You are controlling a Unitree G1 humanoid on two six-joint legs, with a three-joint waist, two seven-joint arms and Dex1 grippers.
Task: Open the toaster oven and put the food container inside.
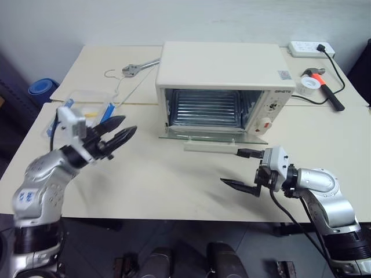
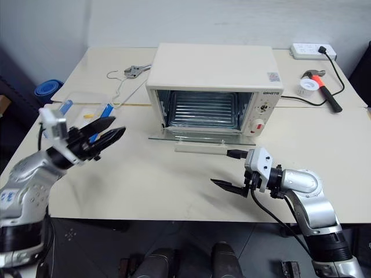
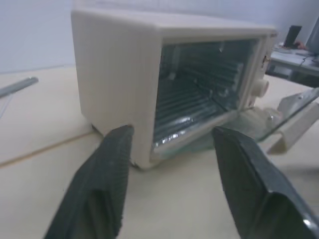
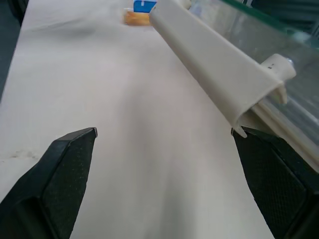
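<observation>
The cream-white toaster oven (image 1: pixel 220 66) stands at the middle back of the table. Its glass door (image 1: pixel 203 134) is mostly lowered but still slants upward, the white bar handle (image 1: pixel 211 149) toward me and the wire rack showing inside. The food container (image 1: pixel 87 107), a clear box with blue clips, rests at the far left, just behind my left gripper (image 1: pixel 128 124). That gripper hovers above the table pointing at the oven, its fingers apart around nothing. My right gripper (image 1: pixel 231 167) is open wide just in front of the handle's right end, holding nothing.
A hammer (image 1: pixel 324 84) and a tape roll (image 1: pixel 307 86) lie at the back right, near a power strip (image 1: pixel 311 48) with a black cable. A wire hanger (image 1: pixel 119 87) and a metal tool (image 1: pixel 136 68) lie behind the container.
</observation>
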